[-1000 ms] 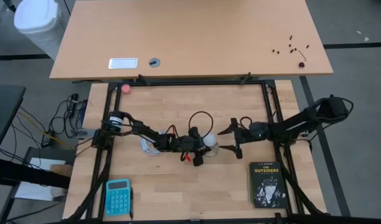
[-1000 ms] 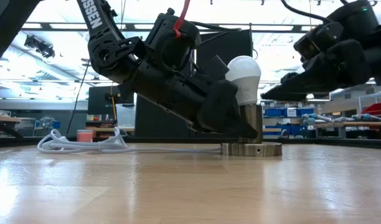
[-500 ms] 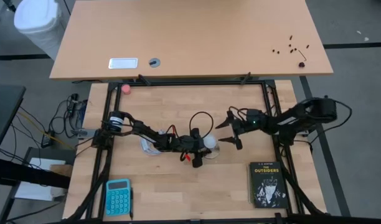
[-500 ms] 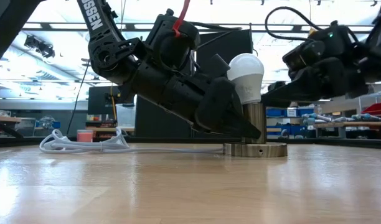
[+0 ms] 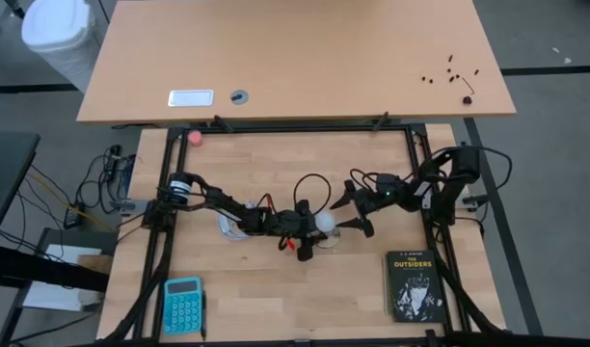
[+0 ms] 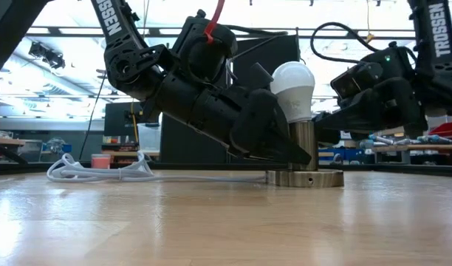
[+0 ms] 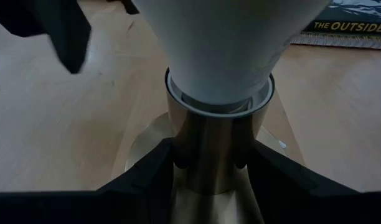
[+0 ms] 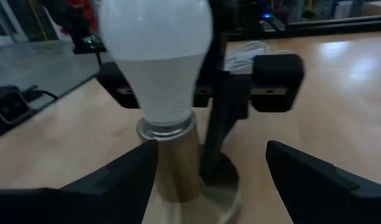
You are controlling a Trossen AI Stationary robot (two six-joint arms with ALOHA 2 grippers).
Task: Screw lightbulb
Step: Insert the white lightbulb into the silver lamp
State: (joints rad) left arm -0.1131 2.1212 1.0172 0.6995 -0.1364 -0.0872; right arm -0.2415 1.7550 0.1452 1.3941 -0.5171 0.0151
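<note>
The white lightbulb stands upright with its base in the metal socket stem. The stem rises from a round base disc that rests on the table. The bulb also shows in the high view. A white cord trails from the socket toward the table's left. My left gripper is shut on the socket stem below the bulb. My right gripper is open just to the right of the bulb at bulb height and touches nothing. My left gripper pinches the socket's metal stem between its two fingers, just under the bulb's neck. The fingers come slanting down from the table's left. The socket stands upright, its base disc on the table.
A black book lies near the front right. A blue calculator lies at the front left. A pink ball sits at the far left. A black frame rail borders the work area, and a second tabletop lies beyond it.
My right gripper has moved toward the table's left, toward the bulb, and stays open as its arm folds in. The left gripper, socket and bulb have kept their place.
</note>
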